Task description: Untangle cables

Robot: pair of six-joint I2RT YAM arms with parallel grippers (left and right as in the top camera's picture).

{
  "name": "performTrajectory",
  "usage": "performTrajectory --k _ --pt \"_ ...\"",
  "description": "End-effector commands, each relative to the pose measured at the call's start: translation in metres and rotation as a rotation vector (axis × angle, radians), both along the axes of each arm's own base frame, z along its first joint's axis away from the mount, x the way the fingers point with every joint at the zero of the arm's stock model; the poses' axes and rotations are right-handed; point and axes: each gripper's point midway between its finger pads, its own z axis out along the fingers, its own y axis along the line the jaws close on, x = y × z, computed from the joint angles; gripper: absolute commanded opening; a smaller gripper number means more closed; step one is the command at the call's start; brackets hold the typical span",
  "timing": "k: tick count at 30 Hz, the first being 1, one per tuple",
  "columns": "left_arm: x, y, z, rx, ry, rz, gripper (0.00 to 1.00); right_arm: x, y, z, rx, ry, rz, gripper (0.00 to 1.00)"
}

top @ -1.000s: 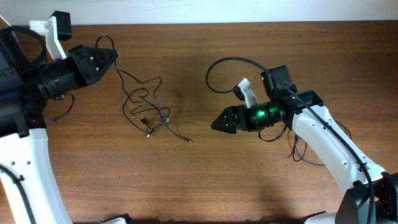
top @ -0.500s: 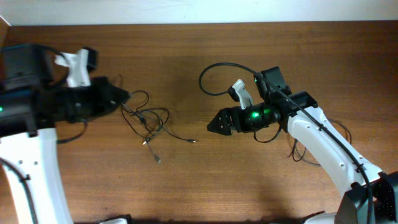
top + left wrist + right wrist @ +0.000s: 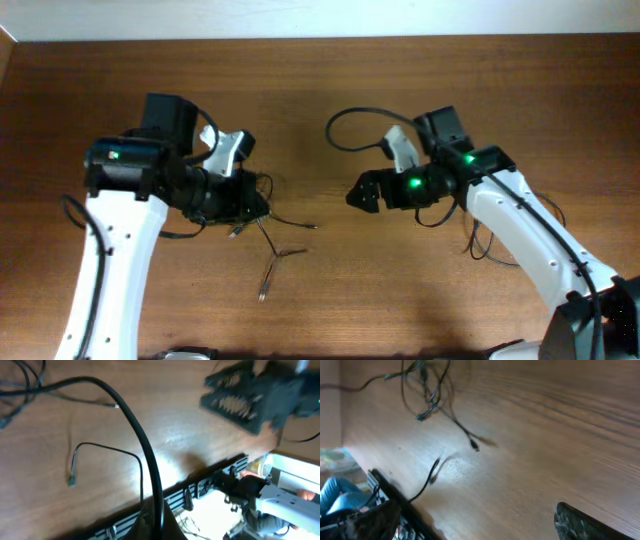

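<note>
L gripper on cables, state unclear; R gripper jaws apart, well right.

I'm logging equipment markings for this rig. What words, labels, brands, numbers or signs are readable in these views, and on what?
None can be read in any view.
The cables, table, left arm and right arm show no legible markings.
The green lights are lamps, not characters.
The clutter beyond the table edge is too blurred to read.
</note>
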Motion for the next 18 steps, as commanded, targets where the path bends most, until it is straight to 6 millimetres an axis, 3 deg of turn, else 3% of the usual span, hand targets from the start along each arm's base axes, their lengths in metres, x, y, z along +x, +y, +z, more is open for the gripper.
performTrajectory --k 1,6,10,13,17,18 --pt "-0.010 -0.012 -0.023 -0.009 0.035 -0.047 0.00 0.010 -0.026 -0.002 -0.023 0.020 -0.091 0.99" --pt "-0.019 -0.039 -0.068 -0.009 0.088 -0.086 0.00 0.009 -0.046 -0.006 -0.041 0.061 -0.136 0.99" --pt "-0.036 -0.072 -0.105 -0.010 0.098 -0.158 0.00 0.009 -0.048 -0.006 -0.041 0.065 -0.141 0.99" --pt "-0.048 -0.087 -0.122 -0.008 0.091 -0.206 0.00 0.009 -0.048 -0.006 -0.041 0.065 -0.141 0.99" --pt "-0.059 -0.081 -0.153 0.146 0.111 -0.149 0.00 0.009 -0.048 -0.006 -0.042 0.065 -0.141 0.99" --pt "-0.061 -0.081 -0.155 0.161 0.110 -0.154 0.05 0.009 -0.048 -0.006 -0.042 0.065 -0.141 0.98"
